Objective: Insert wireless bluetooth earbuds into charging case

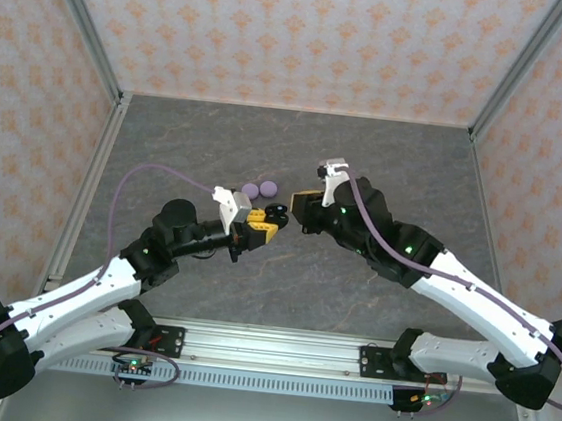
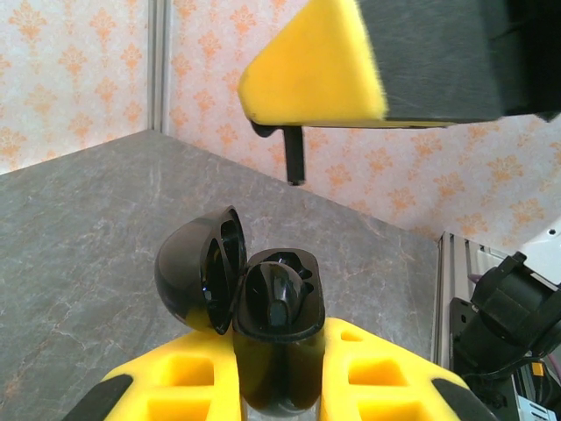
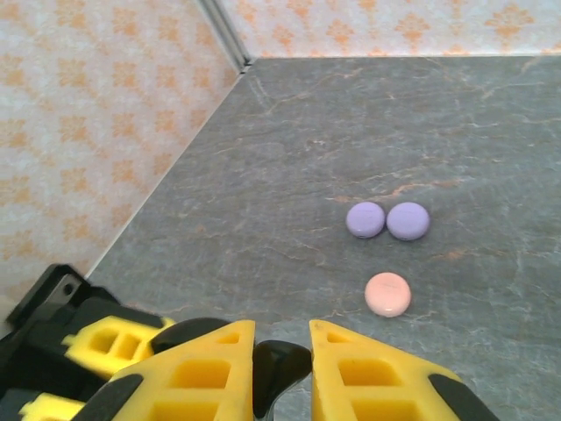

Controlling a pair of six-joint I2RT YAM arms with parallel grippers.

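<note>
My left gripper (image 2: 280, 364) (image 1: 260, 231) is shut on a black charging case (image 2: 279, 324), held upright with its lid (image 2: 197, 272) swung open to the left. A glossy black bud-like shape lies in the case's well. My right gripper (image 3: 281, 338) (image 1: 302, 213) is shut on a black earbud (image 3: 282, 368). In the left wrist view its yellow finger (image 2: 316, 74) hangs just above the case, with the bud's stem (image 2: 294, 156) pointing down toward the opening.
Two lilac round cases (image 3: 365, 219) (image 3: 408, 221) lie side by side on the grey table, with a pink one (image 3: 387, 294) nearer. From above, the lilac pair (image 1: 259, 187) sits just behind the grippers. Patterned walls enclose the table.
</note>
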